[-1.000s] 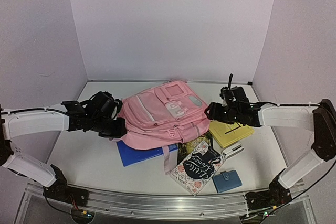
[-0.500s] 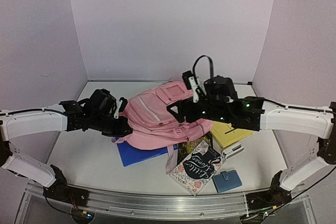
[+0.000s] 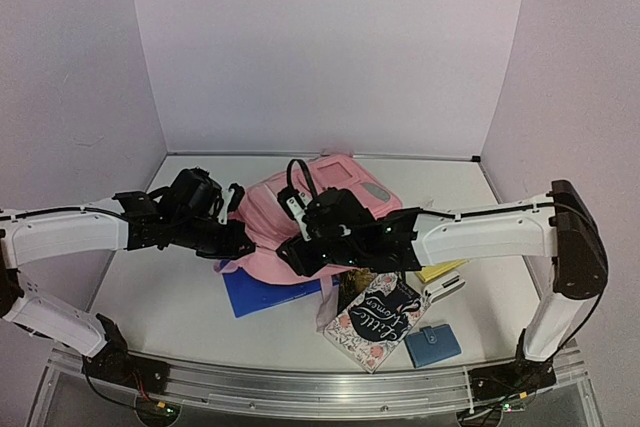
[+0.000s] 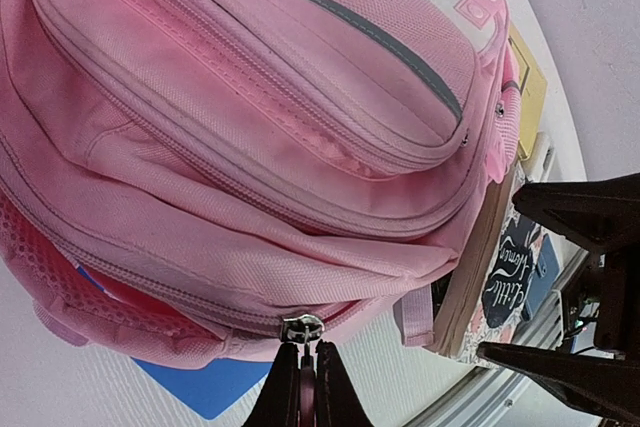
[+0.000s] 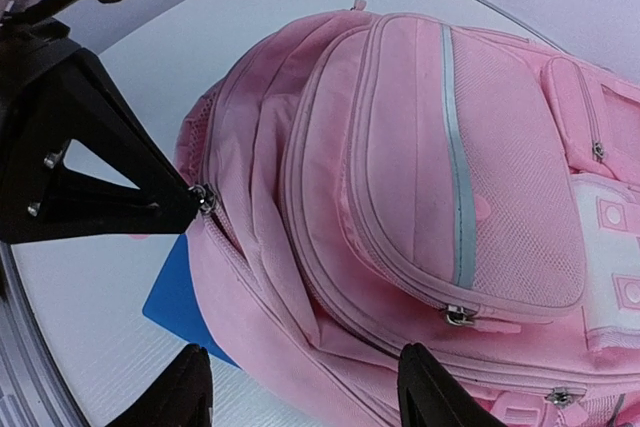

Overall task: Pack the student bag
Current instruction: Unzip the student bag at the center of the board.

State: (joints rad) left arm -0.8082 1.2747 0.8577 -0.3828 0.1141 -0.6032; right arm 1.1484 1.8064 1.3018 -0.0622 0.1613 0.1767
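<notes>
Your white table (image 3: pixel 150 292) fills the lower half of the top view. The pink backpack (image 3: pixel 262 215) lies at the centre of that frame with its front pockets facing up. Its near edge rests on a blue folder (image 3: pixel 262 295) that sticks out toward the bottom of the picture.

The right arm reaches in from the right edge and crosses over the middle of the bag, hiding much of it from above. The right gripper (image 5: pixel 305 387) hangs over the left-hand part of the bag. In its own wrist view its two fingers (image 5: pixel 190 392) stand wide apart at the bottom of the frame with nothing between them. The bag's grey-striped front pocket fills the picture above them.

The left arm comes in from the left edge, and the left gripper (image 4: pixel 302 387) meets the bag at its lower left side. In the left wrist view its fingertips are pinched together at bottom centre on the metal zipper pull (image 4: pixel 301 329) of the outer seam.

In the lower centre of the top view, a book with a dark floral cover (image 3: pixel 380 322) lies against the bag's near right edge. A yellow book (image 4: pixel 528 87) shows as a sliver at the upper right of the left wrist view, beyond the bag. A small blue wallet (image 3: pixel 432 345) sits just beside the floral book, to its lower right.
</notes>
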